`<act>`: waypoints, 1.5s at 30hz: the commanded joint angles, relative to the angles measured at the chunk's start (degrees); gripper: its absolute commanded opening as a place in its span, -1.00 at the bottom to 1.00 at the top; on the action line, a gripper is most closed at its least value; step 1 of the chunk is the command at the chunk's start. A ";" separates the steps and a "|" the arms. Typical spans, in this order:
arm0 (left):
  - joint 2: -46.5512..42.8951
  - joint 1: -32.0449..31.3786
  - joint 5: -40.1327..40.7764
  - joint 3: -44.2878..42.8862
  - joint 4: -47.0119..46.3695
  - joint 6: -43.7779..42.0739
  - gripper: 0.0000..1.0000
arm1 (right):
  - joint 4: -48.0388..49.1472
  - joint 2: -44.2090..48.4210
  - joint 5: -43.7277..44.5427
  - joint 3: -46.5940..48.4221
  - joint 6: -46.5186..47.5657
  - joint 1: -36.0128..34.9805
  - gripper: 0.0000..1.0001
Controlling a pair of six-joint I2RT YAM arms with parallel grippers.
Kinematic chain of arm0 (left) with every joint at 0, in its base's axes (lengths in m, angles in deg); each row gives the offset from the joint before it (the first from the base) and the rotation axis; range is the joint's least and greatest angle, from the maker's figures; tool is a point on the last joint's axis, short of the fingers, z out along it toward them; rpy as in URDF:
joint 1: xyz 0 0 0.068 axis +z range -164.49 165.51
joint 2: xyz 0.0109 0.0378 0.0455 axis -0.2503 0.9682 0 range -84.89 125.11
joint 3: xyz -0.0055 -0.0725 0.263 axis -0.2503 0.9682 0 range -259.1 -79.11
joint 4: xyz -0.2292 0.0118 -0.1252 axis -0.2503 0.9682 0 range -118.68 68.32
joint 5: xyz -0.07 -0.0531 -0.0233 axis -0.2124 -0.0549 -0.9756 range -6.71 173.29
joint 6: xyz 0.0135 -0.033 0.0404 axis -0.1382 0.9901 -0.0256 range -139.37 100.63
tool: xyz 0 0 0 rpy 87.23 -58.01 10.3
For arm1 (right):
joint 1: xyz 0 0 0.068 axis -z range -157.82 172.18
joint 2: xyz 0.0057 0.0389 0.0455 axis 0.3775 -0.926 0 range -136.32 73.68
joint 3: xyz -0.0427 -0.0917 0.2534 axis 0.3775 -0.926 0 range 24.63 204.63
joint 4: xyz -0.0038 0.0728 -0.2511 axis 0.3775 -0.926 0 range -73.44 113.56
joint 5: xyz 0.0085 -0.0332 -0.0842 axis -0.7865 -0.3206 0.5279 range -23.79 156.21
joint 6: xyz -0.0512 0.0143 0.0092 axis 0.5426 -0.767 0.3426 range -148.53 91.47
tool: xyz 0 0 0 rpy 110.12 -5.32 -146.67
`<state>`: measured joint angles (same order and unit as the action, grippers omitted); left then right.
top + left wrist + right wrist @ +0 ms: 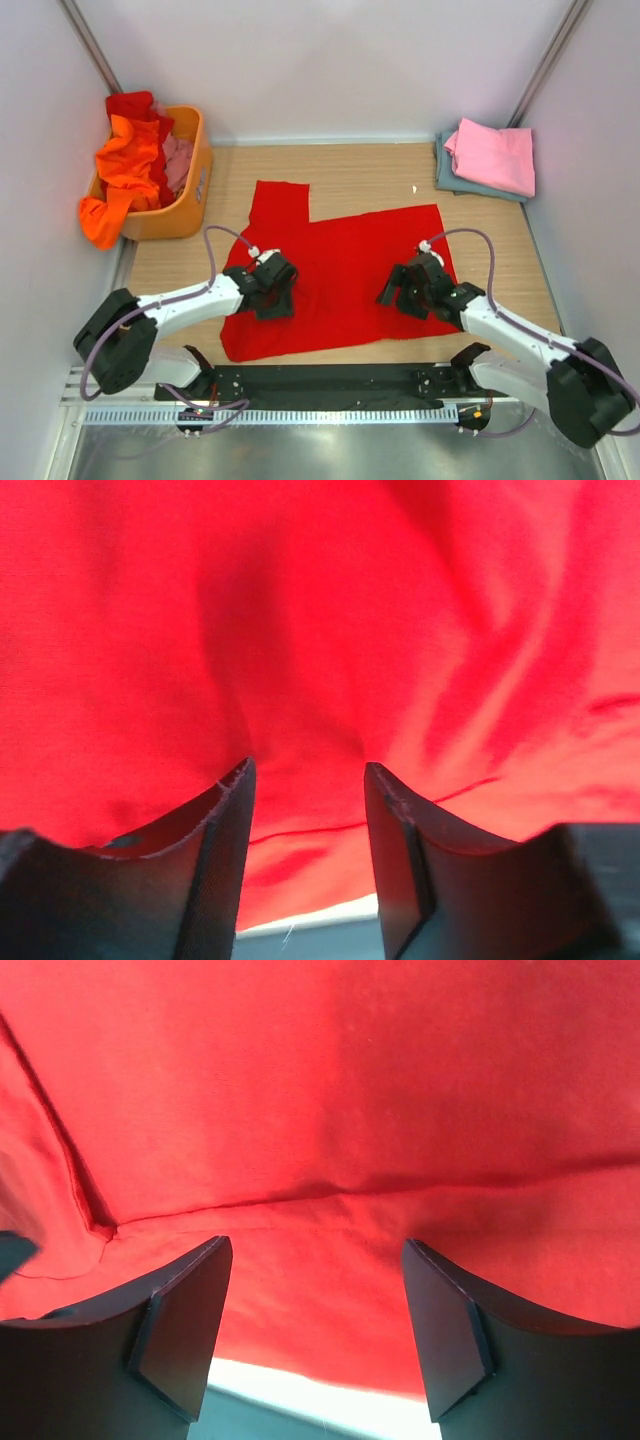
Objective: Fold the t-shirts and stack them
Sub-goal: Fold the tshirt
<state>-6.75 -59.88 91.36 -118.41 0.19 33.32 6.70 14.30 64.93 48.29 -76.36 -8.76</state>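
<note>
A large bright red t-shirt point(340, 265) lies spread flat on the wooden table, one sleeve pointing to the back left. My left gripper point(272, 290) is open over its left part; red cloth point(320, 630) fills the left wrist view between the fingers point(225, 840). My right gripper point(405, 290) is open over its right part, above red cloth point(320, 1110) with a seam. A folded pink t-shirt point(493, 155) lies on a folded grey-blue one point(447, 172) at the back right. An orange t-shirt point(125, 170) hangs over the basket.
An orange plastic basket point(190, 190) stands at the back left, holding red, pink and orange cloth. White walls close in on both sides and the back. A black rail point(330, 380) runs along the near table edge.
</note>
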 commanded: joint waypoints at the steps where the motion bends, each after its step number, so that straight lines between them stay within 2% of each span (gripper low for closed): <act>1: -6.42 -0.58 5.45 -3.11 12.87 3.66 0.02 | -15.55 7.42 3.80 2.60 -5.95 -3.41 0.51; 3: -8.10 -0.49 9.75 -7.60 17.86 0.17 0.08 | -18.54 8.31 7.49 9.10 -4.56 -3.95 0.54; 4: -8.45 -0.41 11.33 -13.19 18.77 -1.78 0.15 | -20.38 7.87 8.39 11.39 -1.85 -3.95 0.56; 7: -4.96 1.60 17.93 -24.44 18.95 -11.59 0.49 | -21.63 4.20 11.90 18.86 4.65 -4.13 0.60; 8: -3.37 3.18 18.37 -27.02 18.34 -13.73 0.51 | -21.81 3.14 12.70 21.84 5.72 -4.04 0.60; 9: -1.27 7.98 14.46 -29.40 16.33 -15.66 0.53 | -22.07 2.08 13.31 23.17 6.60 -4.13 0.61; 11: 5.14 16.33 8.83 -35.11 11.95 -19.28 0.51 | -21.99 -0.30 13.67 25.81 8.63 -4.04 0.61; 12: 7.52 18.56 4.36 -38.53 10.61 -20.07 0.48 | -21.90 -0.91 13.32 26.34 8.90 -4.04 0.62; 14: 15.60 22.77 2.92 -42.41 7.81 -22.88 0.47 | -21.37 -0.92 12.27 26.70 8.99 -4.04 0.62; 20: 39.13 29.30 -2.35 -62.88 8.67 -28.86 0.34 | -20.32 3.46 9.28 24.07 8.28 -4.04 0.62; 23: 47.58 31.93 -5.78 -71.50 9.19 -29.74 0.32 | -20.84 5.40 8.84 23.10 8.55 -4.04 0.62; 27: 56.03 34.40 -6.32 -83.09 12.53 -29.92 0.28 | -23.38 7.16 9.45 23.36 9.34 -4.04 0.63; 31: 60.89 35.63 -7.72 -87.25 14.29 -29.22 0.26 | -23.31 8.22 10.24 23.27 10.04 -4.04 0.64; 40: 65.99 35.63 -11.58 -86.64 13.68 -29.04 0.21 | -22.34 6.55 7.08 22.22 10.13 -4.04 0.64; 43: 67.22 35.63 -13.95 -86.55 12.89 -28.52 0.02 | -22.16 7.17 8.13 21.61 10.13 -4.04 0.64; 45: 67.75 35.63 -15.10 -86.37 12.27 -27.73 -0.24 | -21.99 6.91 8.57 21.25 10.13 -4.04 0.64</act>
<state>57.75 -24.10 81.07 -204.82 11.95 4.90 -16.60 20.56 72.87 70.08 -67.18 -12.59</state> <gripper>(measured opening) 0.437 0.818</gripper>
